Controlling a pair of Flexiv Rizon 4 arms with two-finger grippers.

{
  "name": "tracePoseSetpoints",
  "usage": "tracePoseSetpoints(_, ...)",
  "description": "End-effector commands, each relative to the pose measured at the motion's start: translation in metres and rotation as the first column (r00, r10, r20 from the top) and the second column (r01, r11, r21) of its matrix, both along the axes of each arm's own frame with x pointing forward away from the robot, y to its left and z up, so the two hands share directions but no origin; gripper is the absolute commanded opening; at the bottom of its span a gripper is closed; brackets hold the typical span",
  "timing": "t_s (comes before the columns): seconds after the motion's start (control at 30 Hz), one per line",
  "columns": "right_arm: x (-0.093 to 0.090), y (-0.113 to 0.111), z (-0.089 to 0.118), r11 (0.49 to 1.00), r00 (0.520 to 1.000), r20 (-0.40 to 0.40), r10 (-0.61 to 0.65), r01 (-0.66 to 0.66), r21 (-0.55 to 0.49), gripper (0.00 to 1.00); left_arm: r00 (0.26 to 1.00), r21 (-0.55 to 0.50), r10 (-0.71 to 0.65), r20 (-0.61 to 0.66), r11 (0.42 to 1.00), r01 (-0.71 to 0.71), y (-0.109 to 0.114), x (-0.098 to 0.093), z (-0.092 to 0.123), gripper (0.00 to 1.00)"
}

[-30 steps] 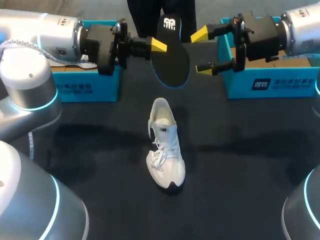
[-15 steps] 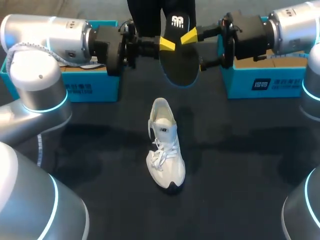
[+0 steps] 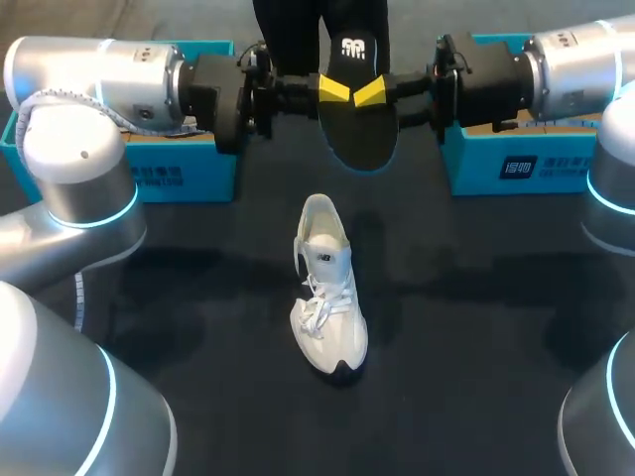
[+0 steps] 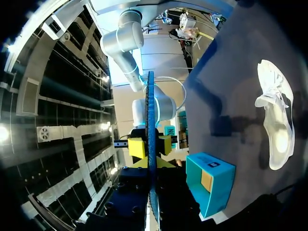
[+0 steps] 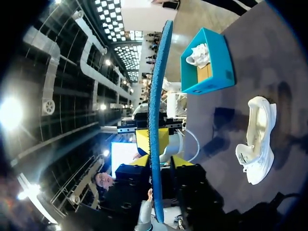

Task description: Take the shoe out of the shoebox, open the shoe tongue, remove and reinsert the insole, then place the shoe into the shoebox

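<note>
Insole (image 3: 357, 124) aloft over worktop's far edge, long axis crosswise to both arms: L gripper (image 3: 332, 91) clamped on it, R gripper (image 3: 372, 96) level opp., grip can't be told; shoe (image 3: 327, 297) mid-worktop, toe to near edge.

In the head view I get even, moderate light from above. The white lace-up sneaker (image 3: 328, 302) stands out brightly on the matte black table (image 3: 476, 327), which carries only soft, diffuse shadows, and my left arm's silver casing (image 3: 89, 74) shows broad highlights without burning out. In both wrist views the thin blue-edged black insole (image 4: 151, 120) is a backlit strip against hard glare from above, and the sneaker throws a darker, clearer shadow onto the table beside it.
</note>
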State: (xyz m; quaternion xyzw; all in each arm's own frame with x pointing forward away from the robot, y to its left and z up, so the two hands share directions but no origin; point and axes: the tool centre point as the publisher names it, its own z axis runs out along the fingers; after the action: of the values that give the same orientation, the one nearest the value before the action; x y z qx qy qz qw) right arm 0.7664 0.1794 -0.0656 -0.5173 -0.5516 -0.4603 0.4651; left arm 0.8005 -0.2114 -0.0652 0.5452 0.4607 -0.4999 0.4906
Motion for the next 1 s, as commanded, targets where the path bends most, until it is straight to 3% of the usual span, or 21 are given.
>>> tracePoseSetpoints(0.03,0.0,0.003,-0.001,1.0,1.0,0.006,-0.007,0.007,0.007,0.0,1.0,-0.004,0.004,0.001,1.0,-0.004,0.001,0.0,-0.001,0.0)
tracePoseSetpoints(0.23,0.001,0.002,0.001,1.0,0.999,0.045,-0.018,0.017,0.019,0.0,1.0,-0.007,0.003,-0.001,1.0,-0.003,0.001,0.0,-0.001,0.0)
tracePoseSetpoints(0.27,0.002,0.002,0.002,0.999,0.999,0.05,-0.021,0.02,0.025,0.0,1.0,-0.007,0.003,-0.002,1.0,-0.003,0.001,0.0,-0.001,0.05)
tracePoseSetpoints(0.33,0.002,0.0,0.003,0.999,0.997,0.069,-0.022,0.02,0.027,0.0,1.0,-0.008,0.003,0.0,1.0,-0.003,0.0,0.001,-0.001,0.63)
tracePoseSetpoints(0.37,0.003,0.0,0.004,0.999,0.996,0.08,-0.025,0.023,0.032,0.0,1.0,-0.008,0.001,0.0,1.0,-0.001,0.0,0.001,-0.001,1.0)
tracePoseSetpoints(0.63,0.008,-0.008,0.008,0.999,0.984,0.176,-0.035,0.031,0.029,0.0,0.999,0.017,-0.033,0.001,0.999,0.033,0.01,0.004,-0.003,1.0)
tracePoseSetpoints(0.83,0.013,-0.014,0.01,0.999,0.949,0.312,-0.042,0.035,0.027,0.0,0.993,0.067,-0.118,0.013,0.991,0.116,0.027,0.004,-0.01,1.0)
tracePoseSetpoints(1.0,0.012,-0.012,0.018,1.0,0.882,0.47,0.026,-0.024,-0.01,0.0,0.973,0.138,-0.226,0.034,0.966,0.22,0.038,0.001,-0.02,1.0)
